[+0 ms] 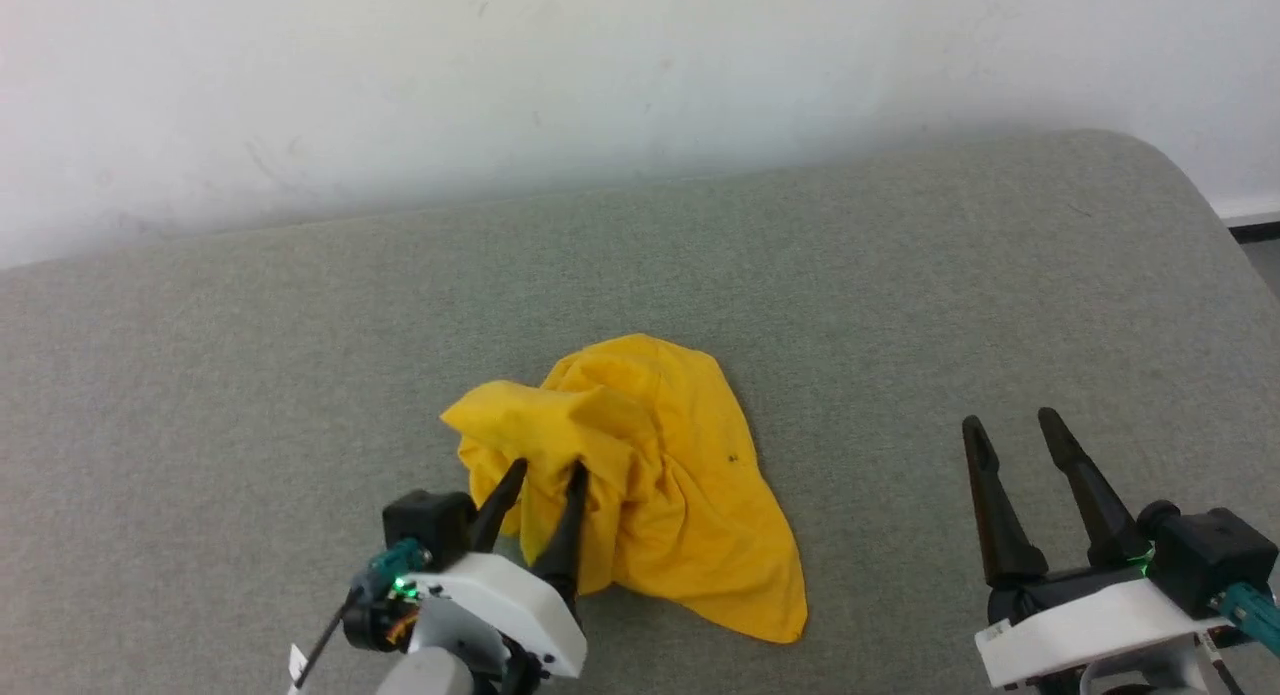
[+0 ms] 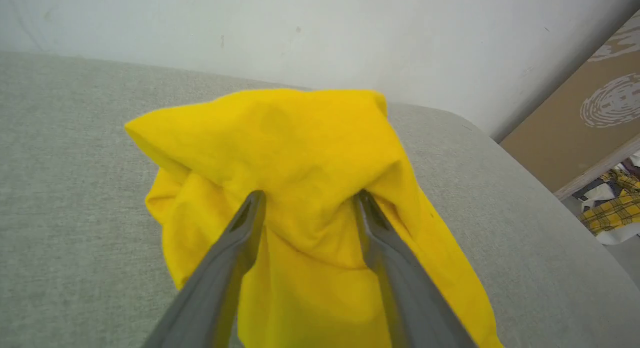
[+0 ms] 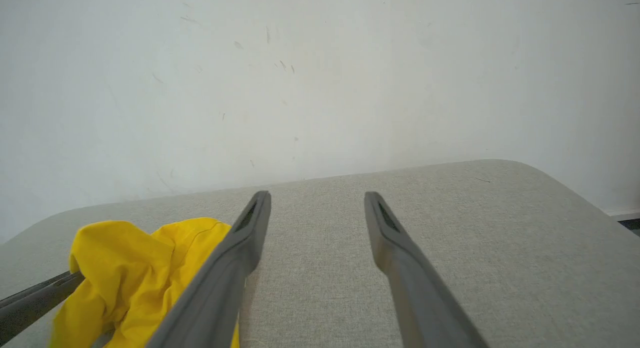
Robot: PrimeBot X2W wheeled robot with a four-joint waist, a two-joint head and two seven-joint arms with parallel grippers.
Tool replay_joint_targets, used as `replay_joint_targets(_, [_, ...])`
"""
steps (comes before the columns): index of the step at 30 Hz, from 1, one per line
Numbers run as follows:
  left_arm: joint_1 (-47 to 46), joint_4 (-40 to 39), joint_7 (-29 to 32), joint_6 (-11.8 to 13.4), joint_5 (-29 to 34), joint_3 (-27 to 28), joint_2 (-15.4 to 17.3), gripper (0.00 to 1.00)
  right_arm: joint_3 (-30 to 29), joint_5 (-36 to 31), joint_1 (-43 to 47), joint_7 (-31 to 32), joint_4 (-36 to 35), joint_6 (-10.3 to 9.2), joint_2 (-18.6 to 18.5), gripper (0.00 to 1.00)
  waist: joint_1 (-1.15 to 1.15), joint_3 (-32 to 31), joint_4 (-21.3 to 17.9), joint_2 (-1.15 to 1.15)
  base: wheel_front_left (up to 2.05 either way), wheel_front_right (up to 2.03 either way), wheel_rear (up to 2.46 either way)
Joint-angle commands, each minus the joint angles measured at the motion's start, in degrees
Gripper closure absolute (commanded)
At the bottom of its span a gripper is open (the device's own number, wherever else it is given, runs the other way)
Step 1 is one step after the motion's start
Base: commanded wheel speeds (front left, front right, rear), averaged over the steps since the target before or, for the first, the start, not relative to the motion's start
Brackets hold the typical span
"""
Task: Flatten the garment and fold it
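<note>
The garment (image 1: 650,475), a bright yellow cloth, lies crumpled in a heap on the grey table, a little left of centre and near the front. My left gripper (image 1: 547,467) stands at the heap's near left side with its fingers apart, and a raised fold of the cloth bulges between the tips. In the left wrist view the garment (image 2: 280,137) rises between and beyond the spread left gripper (image 2: 308,198). My right gripper (image 1: 1010,423) is open over bare table far to the right, clear of the cloth. The right wrist view shows the garment (image 3: 130,268) left of the right gripper (image 3: 317,198).
The grey fabric-covered table (image 1: 300,375) runs back to a white wall (image 1: 500,75) and rounds off at its far right corner (image 1: 1160,165). Past that edge, the left wrist view shows a brown board (image 2: 565,137) and a plaid cloth (image 2: 612,208).
</note>
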Motion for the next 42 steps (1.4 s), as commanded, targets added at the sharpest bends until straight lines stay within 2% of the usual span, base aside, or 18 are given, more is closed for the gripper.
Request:
replay_joint_targets(1, [-0.48,1.44,-2.74,-1.33,0.48,-0.9,-0.88,0.0,0.33,-0.37,-0.8,-0.08,0.17,-0.05,0.11,0.0,-0.01,-0.16,1.5,0.0,0.0,0.0,0.0])
replay_joint_targets(5, [-0.95,-0.31,-6.42,-1.41,2.48,-0.73,-1.39,0.0,0.55,-1.0,-0.62,0.19,0.16,-0.05,0.11,0.0,-0.01,-0.8,2.83,0.0,0.0,0.0,0.0])
replay_joint_targets(13, [2.19,-12.02,-7.31,1.47,7.64,3.53,0.52,0.0,0.34,-1.74,0.47,1.09,-0.36,-0.05,0.11,0.0,-0.01,-2.0,4.96,0.0,0.0,0.0,0.0])
replay_joint_targets(19, [6.12,-12.58,-7.06,5.27,8.33,8.51,4.56,0.0,0.44,-2.89,1.3,2.77,-0.56,-0.05,0.11,0.0,-0.01,-2.97,5.84,0.0,0.0,0.0,0.0])
replay_joint_targets(24, [10.67,-12.92,-6.44,6.99,7.25,11.45,6.91,0.0,-0.51,-4.35,2.51,4.5,-0.66,-0.05,0.11,0.0,-0.01,-3.79,5.78,0.0,0.0,0.0,0.0])
replay_joint_targets(28, [13.41,-14.39,-6.46,7.29,6.53,12.36,7.69,0.0,-1.73,-4.43,3.61,6.71,-0.62,-0.05,0.11,0.0,-0.01,-4.04,6.17,0.0,0.0,0.0,0.0])
replay_joint_targets(34, [14.93,-15.76,-6.34,6.74,5.49,12.1,7.64,0.0,-1.06,-3.67,3.4,19.76,3.51,-0.05,-0.31,0.0,-0.01,-3.68,7.11,0.0,0.0,0.0,0.0])
replay_joint_targets(38, [14.3,-16.11,-6.41,6.28,5.03,11.68,7.19,0.0,4.34,-0.66,1.25,30.84,7.25,-0.05,-3.83,0.0,-0.01,-2.99,8.67,0.0,0.0,0.0,0.0])
replay_joint_targets(42, [13.3,-16.63,-6.61,6.05,5.39,10.85,6.48,0.0,9.13,3.39,-2.51,37.36,10.83,-0.05,-6.41,0.0,-0.01,-2.2,10.49,0.0,0.0,0.0,0.0])
